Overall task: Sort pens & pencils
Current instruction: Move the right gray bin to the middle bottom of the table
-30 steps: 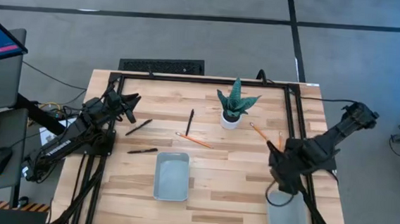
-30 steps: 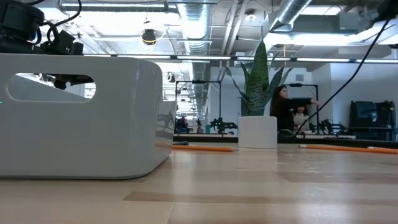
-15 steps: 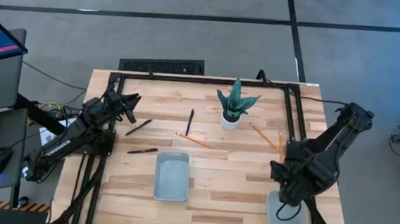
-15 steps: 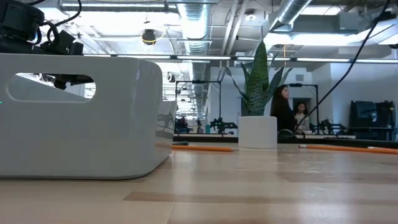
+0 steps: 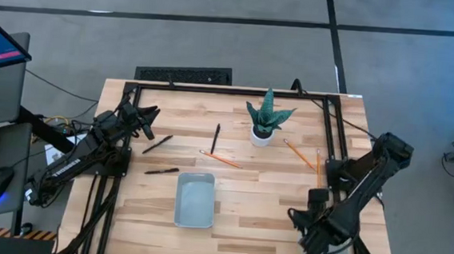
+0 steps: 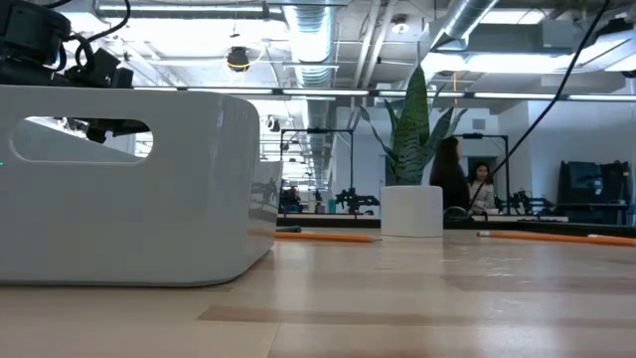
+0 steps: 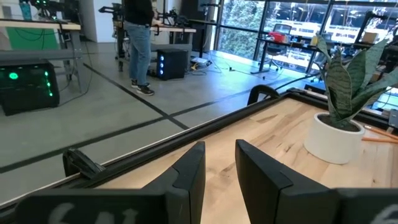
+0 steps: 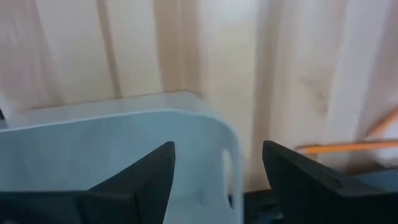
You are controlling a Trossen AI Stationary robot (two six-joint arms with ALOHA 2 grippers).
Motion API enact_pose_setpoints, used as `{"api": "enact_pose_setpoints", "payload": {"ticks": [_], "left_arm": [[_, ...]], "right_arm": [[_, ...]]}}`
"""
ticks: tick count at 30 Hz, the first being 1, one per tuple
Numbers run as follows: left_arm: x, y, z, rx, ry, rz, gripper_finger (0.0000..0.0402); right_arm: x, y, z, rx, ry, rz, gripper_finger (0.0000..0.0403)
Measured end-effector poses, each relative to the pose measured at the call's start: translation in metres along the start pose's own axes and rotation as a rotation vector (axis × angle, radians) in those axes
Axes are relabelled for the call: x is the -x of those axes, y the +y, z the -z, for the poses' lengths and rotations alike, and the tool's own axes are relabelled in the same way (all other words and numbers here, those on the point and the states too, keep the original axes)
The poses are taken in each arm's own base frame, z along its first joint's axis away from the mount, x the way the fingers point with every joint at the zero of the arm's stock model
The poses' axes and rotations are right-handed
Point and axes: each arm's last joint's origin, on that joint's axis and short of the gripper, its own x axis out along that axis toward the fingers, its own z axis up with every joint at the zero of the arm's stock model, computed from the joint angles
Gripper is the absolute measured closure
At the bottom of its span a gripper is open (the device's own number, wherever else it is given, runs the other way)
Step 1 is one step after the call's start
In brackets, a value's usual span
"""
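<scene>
The pens (image 5: 158,144), three thin black sticks, and the pencils (image 5: 220,158), thin orange-yellow wooden sticks, lie loose on the pale wooden worktop (image 5: 261,209), none yet in the pale grey rectangular plastic tray (image 5: 194,200) at its middle. The right end effector (image 5: 315,244) hangs over a second grey tray (image 8: 124,149) at the worktop's near right corner, fingers spread wide and gripping nothing; two pencils (image 5: 296,152) lie well beyond it, toward the white-potted green plant (image 5: 266,120), one slanting, the other (image 5: 318,160) running near to far. The left end effector (image 5: 149,118) waits just beside one pen, fingers partly parted and empty, with the pen slanting away toward the worktop's centre; another pen (image 5: 161,170) lies crosswise nearer the tray, a third (image 5: 215,138) points away from it. By the look of it, sorting is between picks: the next move calls for lining fingers across a stick's long axis before closing
</scene>
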Motion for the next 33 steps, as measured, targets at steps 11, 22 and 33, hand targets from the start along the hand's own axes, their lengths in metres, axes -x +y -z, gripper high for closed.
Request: {"api": "enact_pose_setpoints", "payload": {"ticks": [11,22,33], "left_arm": [[0.0,0.0,0.0,0.0,0.001,-0.001,0.0323],[0.0,0.0,0.0,0.007,0.001,-0.001,0.0323],[0.0,0.0,0.0,0.009,0.002,-0.001,0.0323]], "right_arm": [[-0.031,0.019,-0.009,0.031,0.072,0.067,0.0138],[-0.04,0.019,-0.016,0.037,0.1,0.072,0.0198],[-0.04,0.015,-0.021,0.076,0.099,0.075,0.0324]]}}
